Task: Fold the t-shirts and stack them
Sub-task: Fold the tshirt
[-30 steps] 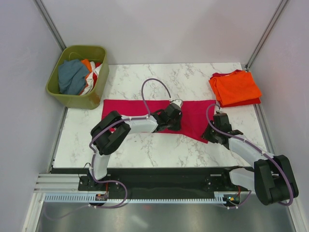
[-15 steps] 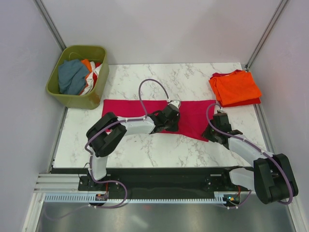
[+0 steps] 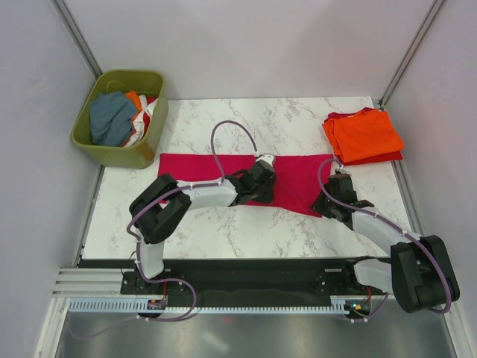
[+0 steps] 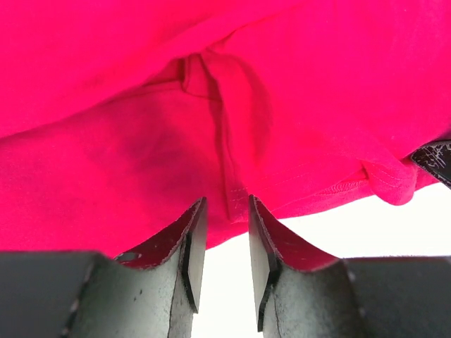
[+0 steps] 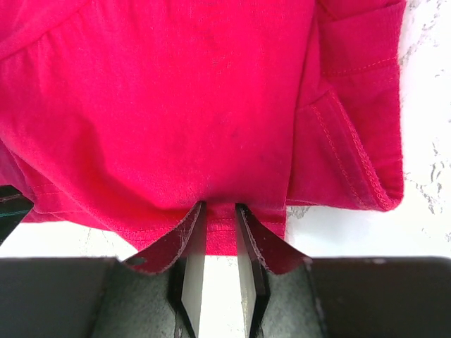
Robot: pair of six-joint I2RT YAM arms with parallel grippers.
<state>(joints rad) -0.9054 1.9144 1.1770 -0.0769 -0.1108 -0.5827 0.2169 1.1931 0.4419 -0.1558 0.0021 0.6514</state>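
Note:
The magenta-pink t-shirt lies as a long flat band across the middle of the marble table. My left gripper is at the middle of its near edge, jaws opening by a fold with a seam. My right gripper is at the shirt's near right corner, jaws part open at the hem. The shirt fills the left wrist view and the right wrist view. A folded bright orange t-shirt lies on a red one at the back right.
An olive-green plastic basket stands off the table's back left corner, holding a blue-grey garment and orange and white cloth. Grey walls close in both sides. My left arm's cable loops above the shirt.
My left gripper has shifted slightly left along the shirt's near edge and its arm has swung with it. The right gripper has barely moved.

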